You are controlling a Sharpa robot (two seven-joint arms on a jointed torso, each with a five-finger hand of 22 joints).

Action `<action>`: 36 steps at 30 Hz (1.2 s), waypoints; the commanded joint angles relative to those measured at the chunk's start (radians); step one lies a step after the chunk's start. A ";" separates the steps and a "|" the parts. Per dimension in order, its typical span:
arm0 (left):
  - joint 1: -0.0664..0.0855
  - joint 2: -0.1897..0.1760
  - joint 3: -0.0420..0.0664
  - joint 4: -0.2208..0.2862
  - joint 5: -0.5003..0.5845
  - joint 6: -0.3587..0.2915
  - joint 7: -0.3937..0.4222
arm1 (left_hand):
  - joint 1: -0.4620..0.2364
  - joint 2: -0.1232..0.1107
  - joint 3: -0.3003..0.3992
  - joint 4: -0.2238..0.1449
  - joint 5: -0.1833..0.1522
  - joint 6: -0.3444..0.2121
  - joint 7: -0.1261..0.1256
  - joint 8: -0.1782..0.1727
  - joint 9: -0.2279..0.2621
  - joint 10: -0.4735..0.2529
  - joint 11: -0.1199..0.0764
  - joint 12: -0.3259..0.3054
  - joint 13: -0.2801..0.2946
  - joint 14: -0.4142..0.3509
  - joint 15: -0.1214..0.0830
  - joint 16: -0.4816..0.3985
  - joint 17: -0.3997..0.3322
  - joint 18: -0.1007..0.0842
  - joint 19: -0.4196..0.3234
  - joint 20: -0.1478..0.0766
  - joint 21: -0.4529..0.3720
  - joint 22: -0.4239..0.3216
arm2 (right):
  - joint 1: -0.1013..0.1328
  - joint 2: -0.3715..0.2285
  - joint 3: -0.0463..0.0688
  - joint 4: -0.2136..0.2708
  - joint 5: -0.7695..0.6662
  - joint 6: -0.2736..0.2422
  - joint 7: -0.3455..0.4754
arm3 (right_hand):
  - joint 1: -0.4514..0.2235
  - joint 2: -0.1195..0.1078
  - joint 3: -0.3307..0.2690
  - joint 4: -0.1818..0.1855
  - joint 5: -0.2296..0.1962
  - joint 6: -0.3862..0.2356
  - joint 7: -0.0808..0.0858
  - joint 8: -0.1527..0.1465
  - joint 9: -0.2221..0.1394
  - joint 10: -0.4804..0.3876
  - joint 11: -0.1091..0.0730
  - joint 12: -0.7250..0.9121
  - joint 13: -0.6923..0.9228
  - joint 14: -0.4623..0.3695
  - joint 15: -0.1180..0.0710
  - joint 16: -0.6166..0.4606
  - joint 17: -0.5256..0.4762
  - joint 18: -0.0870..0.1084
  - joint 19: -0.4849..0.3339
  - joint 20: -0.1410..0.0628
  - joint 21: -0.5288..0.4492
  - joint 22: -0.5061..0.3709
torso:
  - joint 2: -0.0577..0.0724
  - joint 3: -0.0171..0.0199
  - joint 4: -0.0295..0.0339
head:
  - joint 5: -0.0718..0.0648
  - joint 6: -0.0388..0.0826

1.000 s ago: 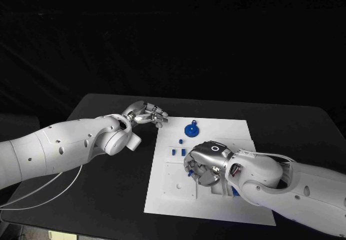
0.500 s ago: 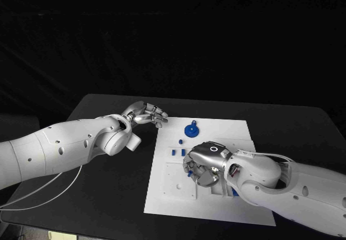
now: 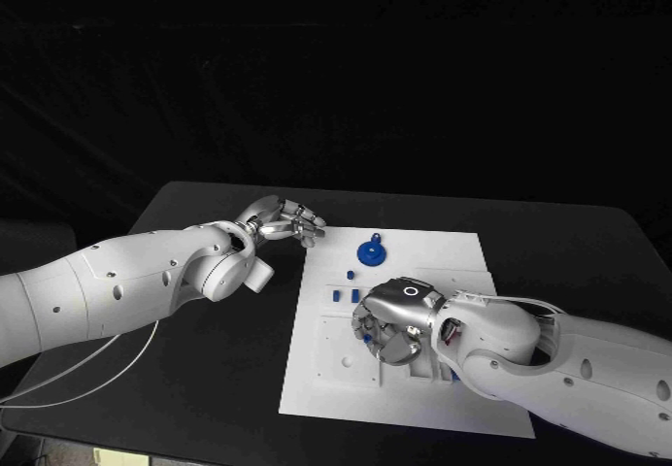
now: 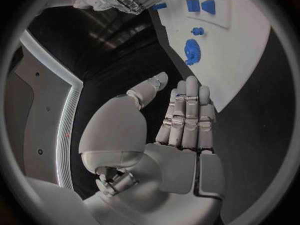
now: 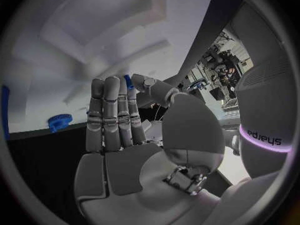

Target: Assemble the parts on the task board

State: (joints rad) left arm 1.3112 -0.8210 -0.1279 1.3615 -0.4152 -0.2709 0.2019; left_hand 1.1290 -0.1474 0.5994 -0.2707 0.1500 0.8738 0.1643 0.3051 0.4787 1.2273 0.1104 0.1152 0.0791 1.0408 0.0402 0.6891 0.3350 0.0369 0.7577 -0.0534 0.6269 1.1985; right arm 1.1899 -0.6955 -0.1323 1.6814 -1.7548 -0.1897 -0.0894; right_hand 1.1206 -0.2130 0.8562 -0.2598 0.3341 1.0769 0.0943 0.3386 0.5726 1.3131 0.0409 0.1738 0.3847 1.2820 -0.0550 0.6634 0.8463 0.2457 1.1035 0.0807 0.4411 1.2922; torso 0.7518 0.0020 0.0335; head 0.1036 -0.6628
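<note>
Right robot hand [image 3: 396, 325] sat nearest you, low over the middle of the board [image 3: 330, 393], fingers curled down toward its surface. You could see a small blue part [image 5: 127, 81] pinched between its thumb and fingertips in the right wrist view, and blue showed at the same fingers in the head view, just above the flat square plate. So that robot hand was closed on a part, not empty. How the part's long axis lay, you could not tell; too little of it showed past the fingers.

What the next move appeared to turn on was this: the part hung just over the far right corner of the flat square plate, directly under the right robot hand, so the seating looked to be a short drop, not a reach. Whether it was lined up with any one socket was hidden by the fingers.

Farther out, small blue pieces [image 3: 342, 291] lay on the board beyond the right robot hand, and the blue gear [image 3: 371, 253] lay near the far edge. Beyond that, the left robot hand [image 3: 285, 222] hovered over the tabletop [image 3: 210, 209], just off the board's far left corner, fingers apart and holding nothing. It was nearer the gear; the right was nearer the sockets.
</note>
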 commanded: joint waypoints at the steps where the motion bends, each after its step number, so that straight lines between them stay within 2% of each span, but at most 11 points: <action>1: 0.001 0.000 0.001 0.001 -0.002 0.006 0.006 | -0.012 0.000 -0.005 0.000 0.004 -0.008 0.000 -0.003 -0.001 -0.005 0.003 -0.004 0.001 0.006 0.004 -0.005 0.002 -0.002 0.003 -0.001 -0.003 0.002 | -0.004 0.002 -0.005 -0.001 0.043 0.015 0.029 | -0.017 -0.004 -0.023 -0.004 0.015 -0.003 0.000 -0.005 0.001 -0.003 0.006 -0.011 0.000 -0.006 -0.001 -0.010 0.001 0.016 -0.002 0.002 -0.005 0.002 | 0.000 0.0008 -0.0011 | 0.000 0.000; 6: 0.001 0.000 0.001 0.001 -0.002 0.007 0.002 | -0.012 0.000 -0.005 0.000 0.004 -0.009 0.000 -0.003 -0.001 -0.005 0.003 -0.005 0.001 0.006 0.004 -0.005 0.002 -0.002 0.003 -0.001 -0.003 0.002 | -0.004 -0.002 -0.005 -0.008 0.054 -0.017 0.029 | -0.060 -0.008 -0.129 -0.011 0.025 -0.036 0.013 -0.024 -0.002 -0.031 0.020 -0.037 -0.005 -0.029 0.012 -0.028 0.001 0.016 -0.029 0.012 -0.016 0.006 | 0.000 0.0016 -0.0005 | 0.000 0.000; 9: 0.001 0.001 0.001 0.001 -0.002 0.007 0.002 | -0.012 0.000 -0.005 0.000 0.004 -0.009 0.000 -0.003 -0.001 -0.005 0.003 -0.005 0.001 0.006 0.004 -0.006 0.002 -0.002 0.003 -0.001 -0.003 0.002 | -0.004 -0.005 -0.005 -0.007 0.065 -0.035 0.033 | -0.064 -0.012 -0.138 -0.011 0.020 -0.047 0.018 -0.031 -0.004 -0.041 0.025 -0.044 -0.008 -0.036 0.016 -0.034 -0.001 0.016 -0.037 0.015 -0.021 0.005 | 0.000 0.0010 -0.0012 | -0.001 0.001; 14: 0.001 0.000 0.001 0.001 -0.002 0.008 0.001 | -0.013 -0.001 -0.006 0.000 0.004 -0.010 0.000 -0.004 -0.001 -0.006 0.003 -0.006 0.001 0.005 0.005 -0.007 0.004 -0.003 0.003 -0.001 -0.004 0.002 | -0.004 -0.013 -0.005 -0.006 0.091 -0.067 0.049 | -0.072 -0.042 -0.170 -0.015 0.017 -0.154 0.066 -0.092 -0.034 -0.145 0.070 -0.105 -0.039 -0.109 0.060 -0.085 -0.025 0.002 -0.115 0.035 -0.062 0.000 | 0.000 0.0008 0.0002 | -0.002 0.002; 21: 0.001 -0.001 0.001 0.000 -0.002 0.008 0.001 | -0.013 -0.002 -0.006 0.000 0.003 -0.011 0.001 -0.004 -0.001 -0.007 0.004 -0.006 0.001 0.005 0.005 -0.008 0.005 -0.003 0.002 -0.001 -0.005 0.003 | -0.003 -0.046 -0.003 0.015 0.171 -0.080 0.064 | -0.086 -0.054 -0.250 -0.009 -0.004 -0.182 0.079 -0.103 -0.051 -0.169 0.078 -0.105 -0.061 -0.114 0.068 -0.093 -0.034 0.006 -0.130 0.045 -0.067 0.011 | 0.000 0.0003 0.0004 | -0.004 0.005; 25: 0.001 -0.001 0.001 -0.001 -0.002 0.008 0.001 | -0.013 -0.002 -0.006 0.000 0.003 -0.011 0.001 -0.004 -0.001 -0.007 0.004 -0.006 0.001 0.005 0.005 -0.009 0.006 -0.003 0.002 -0.001 -0.005 0.003 | -0.003 -0.083 0.042 0.043 0.256 -0.076 0.055 | -0.097 -0.051 -0.280 0.002 0.013 -0.198 0.088 -0.109 -0.060 -0.193 0.084 -0.108 -0.079 -0.107 0.072 -0.088 -0.034 0.014 -0.120 0.047 -0.064 0.016 | 0.000 0.0000 0.0018 | -0.006 0.008; 26: 0.001 -0.002 0.001 -0.002 -0.002 0.008 0.001 | -0.013 -0.002 -0.006 0.000 0.003 -0.011 0.001 -0.004 -0.001 -0.007 0.004 -0.006 0.001 0.005 0.005 -0.009 0.006 -0.003 0.002 -0.001 -0.005 0.003 | -0.003 -0.091 0.068 0.047 0.265 -0.073 0.052 | -0.097 -0.048 -0.283 0.004 0.016 -0.199 0.089 -0.109 -0.061 -0.194 0.085 -0.107 -0.081 -0.105 0.072 -0.087 -0.034 0.016 -0.118 0.048 -0.063 0.016 | 0.000 0.0000 0.0018 | -0.006 0.008; 27: 0.001 -0.002 0.001 -0.002 -0.002 0.007 0.001 | -0.013 -0.002 -0.006 0.000 0.003 -0.011 0.001 -0.004 -0.001 -0.007 0.004 -0.007 0.001 0.005 0.005 -0.009 0.006 -0.003 0.002 -0.001 -0.005 0.003 | 0.001 -0.102 0.081 0.054 0.279 -0.072 0.049 | -0.096 -0.046 -0.284 0.004 0.017 -0.201 0.090 -0.110 -0.062 -0.194 0.085 -0.107 -0.083 -0.105 0.071 -0.087 -0.034 0.016 -0.117 0.048 -0.063 0.016 | 0.000 0.0004 0.0014 | -0.007 0.009; 32: 0.001 0.001 0.001 -0.004 -0.002 0.009 0.002 | -0.013 -0.002 -0.006 0.000 0.003 -0.012 0.001 -0.004 -0.001 -0.007 0.004 -0.007 0.001 0.005 0.005 -0.010 0.007 -0.003 0.002 -0.001 -0.005 0.004 | 0.052 -0.156 0.115 0.074 0.373 -0.048 0.049 | -0.088 -0.044 -0.285 0.003 0.018 -0.202 0.090 -0.109 -0.064 -0.195 0.085 -0.106 -0.088 -0.102 0.071 -0.085 -0.034 0.016 -0.114 0.047 -0.063 0.017 | -0.001 -0.0005 -0.0014 | -0.016 0.019; 34: 0.001 0.002 0.001 -0.005 -0.002 0.009 0.002 | -0.013 -0.002 -0.006 0.000 0.003 -0.012 0.001 -0.004 -0.001 -0.007 0.004 -0.007 0.001 0.005 0.005 -0.010 0.008 -0.003 0.002 -0.001 -0.005 0.004 | 0.071 -0.170 0.122 0.066 0.412 -0.028 0.053 | -0.082 -0.041 -0.286 0.002 0.019 -0.199 0.089 -0.106 -0.065 -0.191 0.083 -0.103 -0.092 -0.095 0.069 -0.080 -0.032 0.016 -0.107 0.045 -0.060 0.019 | -0.001 -0.0001 -0.0006 | -0.021 0.023; 36: 0.001 0.005 0.001 -0.007 -0.002 0.010 0.002 | -0.013 -0.002 -0.006 0.000 0.003 -0.012 0.001 -0.004 -0.001 -0.007 0.004 -0.007 0.001 0.005 0.005 -0.010 0.008 -0.003 0.002 -0.001 -0.005 0.004 | 0.096 -0.185 0.127 0.049 0.475 0.047 0.038 | -0.075 -0.038 -0.288 0.001 0.019 -0.198 0.089 -0.104 -0.068 -0.188 0.079 -0.103 -0.097 -0.074 0.065 -0.066 -0.027 0.016 -0.086 0.038 -0.049 0.024 | -0.001 0.0002 -0.0006 | -0.028 0.027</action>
State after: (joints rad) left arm 1.3112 -0.8193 -0.1279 1.3545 -0.4152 -0.2701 0.1981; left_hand 1.1249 -0.1515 0.5994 -0.2707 0.1500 0.8676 0.1653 0.3051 0.4788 1.2236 0.1141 0.1114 0.0791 1.0408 0.0402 0.6852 0.3414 0.0362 0.7577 -0.0534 0.6269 1.2012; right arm 1.2799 -0.8743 -0.0063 1.7390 -1.4116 -0.2341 -0.0455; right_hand 1.0399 -0.2519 0.5731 -0.2588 0.3486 0.8793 0.1858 0.2318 0.5058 1.1237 0.1269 0.0654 0.2888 1.1989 0.0122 0.5918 0.8167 0.2553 1.0087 0.1232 0.3866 1.3079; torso 0.7511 0.0017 0.0329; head 0.0836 -0.6411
